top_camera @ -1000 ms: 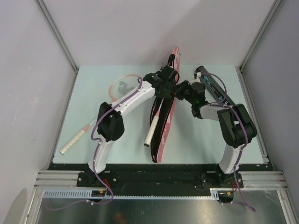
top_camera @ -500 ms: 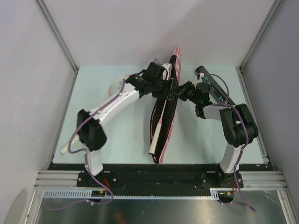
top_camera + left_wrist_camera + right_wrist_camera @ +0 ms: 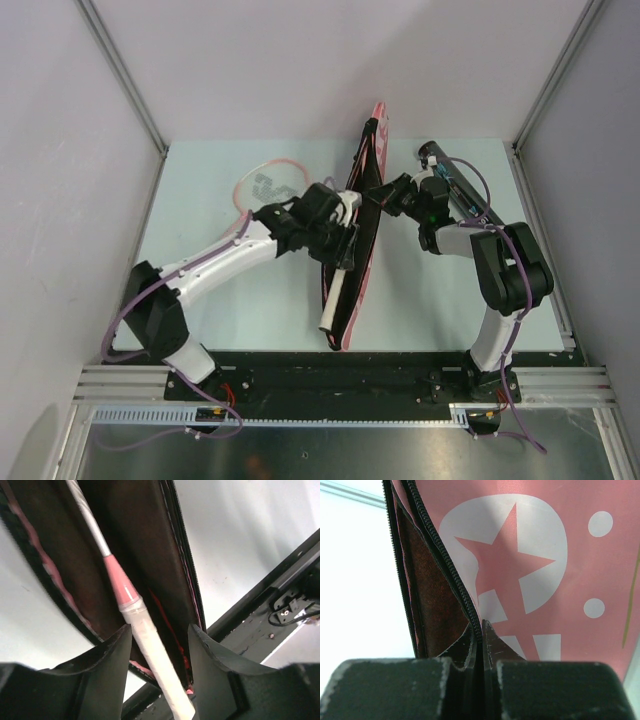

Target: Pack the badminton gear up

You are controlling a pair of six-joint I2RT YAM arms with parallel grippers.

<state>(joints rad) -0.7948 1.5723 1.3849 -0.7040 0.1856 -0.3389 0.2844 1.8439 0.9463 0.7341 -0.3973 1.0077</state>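
Item: racket cover point(image 3: 535, 580), pink outer face, seen in the right wrist view.
Main print: a large rounded white shape with a pink star point(image 3: 502, 555) cut out of its middle; it may be a single letter, but which one cannot be told.
Lower print: white letter fragments point(image 3: 540, 647), cut off by the fingers, not readable as a word.
Other marks: two white dots point(image 3: 600, 524) to the right of the print.
Top view: the cover's print is too small to read.
Brands, numbers: none legible.

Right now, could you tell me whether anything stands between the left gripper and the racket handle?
Nothing visible does: the left gripper stands open astride the racket handle, which lies inside the open cover.
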